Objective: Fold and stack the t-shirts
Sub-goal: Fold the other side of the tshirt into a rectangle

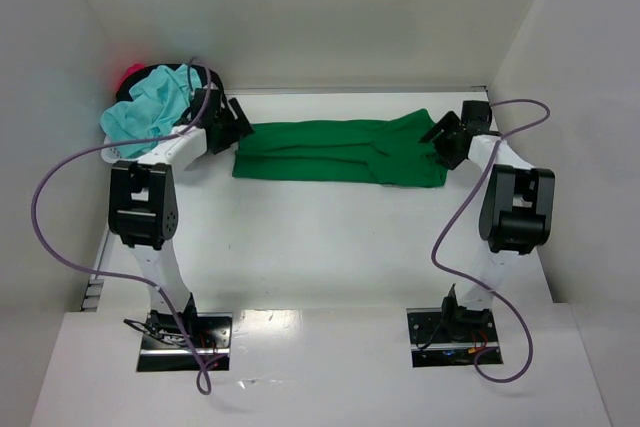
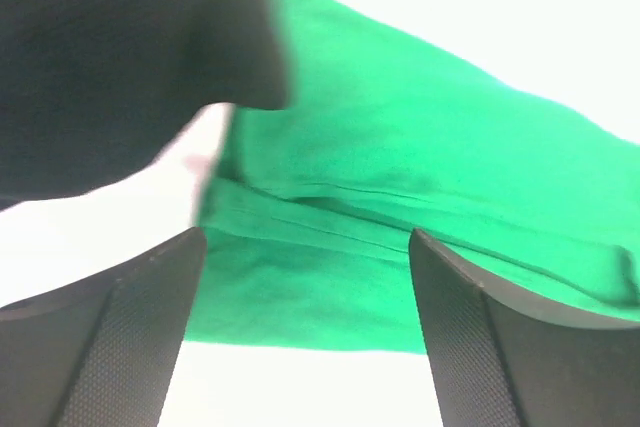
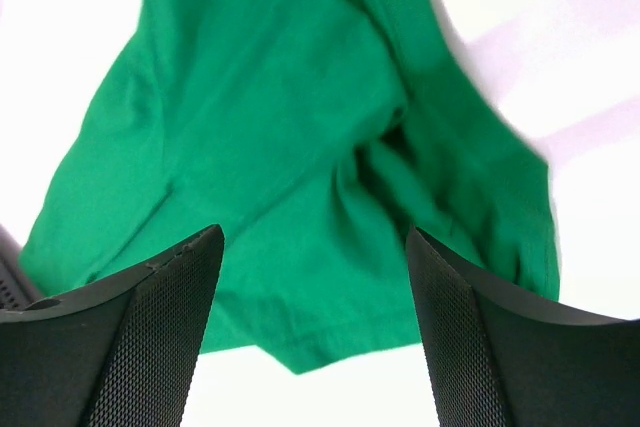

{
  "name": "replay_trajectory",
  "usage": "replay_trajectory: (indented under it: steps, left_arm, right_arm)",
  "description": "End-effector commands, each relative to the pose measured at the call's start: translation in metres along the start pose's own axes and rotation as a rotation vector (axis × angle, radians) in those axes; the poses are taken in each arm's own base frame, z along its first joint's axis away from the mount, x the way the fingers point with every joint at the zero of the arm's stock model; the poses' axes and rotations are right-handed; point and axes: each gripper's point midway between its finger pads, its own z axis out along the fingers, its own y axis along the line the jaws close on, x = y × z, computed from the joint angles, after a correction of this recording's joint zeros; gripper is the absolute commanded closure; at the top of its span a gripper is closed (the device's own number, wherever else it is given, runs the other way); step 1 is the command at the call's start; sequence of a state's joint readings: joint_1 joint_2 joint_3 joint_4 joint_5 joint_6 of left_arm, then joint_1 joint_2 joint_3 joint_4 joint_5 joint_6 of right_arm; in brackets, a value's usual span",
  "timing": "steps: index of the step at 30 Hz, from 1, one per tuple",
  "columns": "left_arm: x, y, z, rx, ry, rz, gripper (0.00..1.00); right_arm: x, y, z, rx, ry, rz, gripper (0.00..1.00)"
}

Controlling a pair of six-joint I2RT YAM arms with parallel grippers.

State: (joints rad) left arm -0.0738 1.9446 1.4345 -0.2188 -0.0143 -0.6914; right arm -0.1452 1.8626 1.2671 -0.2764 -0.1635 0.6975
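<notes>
Table (image 1: 330, 247): white, bearing one long folded shirt and a pile at its far left corner.
Green t-shirt (image 1: 340, 151): one, lying flat as a long narrow band across the far middle of the table, between the two grippers.
Pile (image 1: 150, 107): at least three more shirts heaped together, one turquoise (image 1: 145, 112), one black (image 1: 165, 72) and one red-pink (image 1: 128, 75) barely showing behind; whether a container holds them I cannot tell.
Step in hand: folding the green shirt; by my reading the lengthwise folds are made and the crosswise fold is next.
Next move: the left gripper needs to move in to the shirt's middle while the right stays at its own end.
Left gripper (image 2: 305, 277): fingers spread wide above the shirt's left end, holding nothing.
Right gripper (image 3: 315, 287): equally wide, over the right end, holding nothing.
</notes>
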Motion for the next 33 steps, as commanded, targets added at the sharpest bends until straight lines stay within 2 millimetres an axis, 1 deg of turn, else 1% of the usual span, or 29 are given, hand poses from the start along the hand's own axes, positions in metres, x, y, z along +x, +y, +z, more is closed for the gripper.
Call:
replay_trajectory:
  steps: [1, 2, 3, 4, 5, 6, 7, 9, 10, 12, 13, 14, 15, 17, 18, 19, 20, 21, 22, 23, 24, 25, 26, 27, 28, 29, 30, 31, 33]
  left_arm:
    - [-0.012, -0.047, -0.028, 0.187, -0.043, 0.085, 0.1]
    - [-0.011, -0.056, -0.03, 0.215, -0.038, 0.102, 0.08]
    - [-0.008, -0.066, -0.036, 0.245, -0.032, 0.123, 0.08]
    - [0.001, -0.073, -0.038, 0.282, -0.008, 0.144, 0.07]
    - [0.0, -0.077, -0.043, 0.305, -0.008, 0.156, 0.07]
    - [0.011, -0.083, -0.044, 0.324, 0.017, 0.167, 0.07]
    - [0.018, -0.093, -0.046, 0.355, 0.023, 0.213, 0.07]
    - [0.031, -0.105, -0.05, 0.402, 0.05, 0.255, 0.07]
    - [0.041, -0.114, -0.053, 0.428, 0.064, 0.294, 0.07]
    - [0.055, -0.124, -0.057, 0.481, 0.093, 0.334, 0.07]
    - [0.061, -0.136, -0.061, 0.522, 0.087, 0.369, 0.07]
    - [0.069, -0.14, -0.06, 0.546, 0.107, 0.377, 0.07]
    - [0.073, -0.143, -0.061, 0.554, 0.11, 0.394, 0.07]
    - [0.088, -0.15, -0.054, 0.577, 0.142, 0.418, 0.07]
    - [0.09, -0.153, -0.053, 0.597, 0.157, 0.42, 0.07]
    - [0.092, -0.162, -0.054, 0.618, 0.159, 0.429, 0.07]
    - [0.102, -0.168, -0.052, 0.634, 0.184, 0.438, 0.07]
    - [0.112, -0.17, -0.052, 0.656, 0.213, 0.444, 0.07]
    - [0.11, -0.181, -0.056, 0.681, 0.192, 0.456, 0.07]
    - [0.121, -0.182, -0.05, 0.688, 0.217, 0.452, 0.07]
    - [0.133, -0.191, -0.053, 0.71, 0.237, 0.469, 0.07]
    - [0.136, -0.197, -0.052, 0.714, 0.227, 0.478, 0.07]
    - [0.144, -0.199, -0.046, 0.707, 0.239, 0.484, 0.07]
    - [0.15, -0.207, -0.049, 0.718, 0.25, 0.496, 0.07]
    - [0.153, -0.205, -0.044, 0.702, 0.257, 0.485, 0.07]
    - [0.159, -0.208, -0.042, 0.706, 0.267, 0.492, 0.07]
    - [0.159, -0.208, -0.042, 0.706, 0.267, 0.492, 0.07]
    - [0.166, -0.209, -0.04, 0.704, 0.283, 0.487, 0.07]
    - [0.167, -0.208, -0.036, 0.694, 0.28, 0.477, 0.08]
  right_arm:
    - [-0.019, 0.018, -0.033, -0.076, -0.091, -0.034, 0.21]
    - [-0.012, 0.012, -0.033, -0.066, -0.079, -0.031, 0.21]
    - [-0.012, 0.013, -0.039, -0.073, -0.087, -0.033, 0.21]
    - [-0.009, 0.011, -0.041, -0.07, -0.084, -0.032, 0.21]
    - [-0.003, 0.006, -0.041, -0.062, -0.075, -0.03, 0.21]
    - [0.0, 0.003, -0.04, -0.056, -0.068, -0.028, 0.21]
    - [-0.003, 0.004, -0.042, -0.055, -0.081, -0.029, 0.21]
    - [0.006, -0.005, -0.039, -0.037, -0.06, -0.025, 0.21]
    - [0.007, -0.005, -0.041, -0.038, -0.061, -0.025, 0.21]
    - [0.015, -0.012, -0.039, -0.021, -0.042, -0.021, 0.24]
    - [0.019, -0.017, -0.038, -0.012, -0.032, -0.019, 0.24]
    - [0.026, -0.021, -0.037, -0.008, -0.013, -0.016, 0.24]
    - [0.027, -0.022, -0.038, -0.008, -0.013, -0.016, 0.25]
    - [0.033, -0.025, -0.037, -0.011, -0.003, -0.015, 0.26]
    - [0.037, -0.028, -0.036, -0.003, 0.006, -0.013, 0.27]
    - [0.035, -0.027, -0.035, -0.01, -0.001, -0.015, 0.27]
    - [0.038, -0.03, -0.035, -0.004, 0.005, -0.013, 0.27]
    - [0.036, -0.028, -0.034, -0.01, -0.001, -0.015, 0.27]
    - [0.036, -0.028, -0.034, -0.01, -0.002, -0.015, 0.29]
    - [0.038, -0.031, -0.032, -0.003, 0.006, -0.013, 0.29]
    - [0.04, -0.033, -0.028, 0.005, 0.015, -0.011, 0.3]
    - [0.04, -0.033, -0.028, 0.005, 0.016, -0.011, 0.3]
    - [0.04, -0.034, -0.025, 0.008, 0.019, -0.01, 0.32]
    - [0.04, -0.034, -0.025, 0.008, 0.019, -0.01, 0.33]
    - [0.041, -0.038, -0.022, 0.021, 0.021, -0.017, 0.35]
    - [0.041, -0.038, -0.022, 0.022, 0.021, -0.018, 0.37]
    - [0.036, -0.036, -0.023, 0.024, 0.007, -0.019, 0.38]
    - [0.036, -0.036, -0.023, 0.024, 0.007, -0.019, 0.38]
    - [0.037, -0.037, -0.02, 0.025, 0.008, -0.019, 0.43]
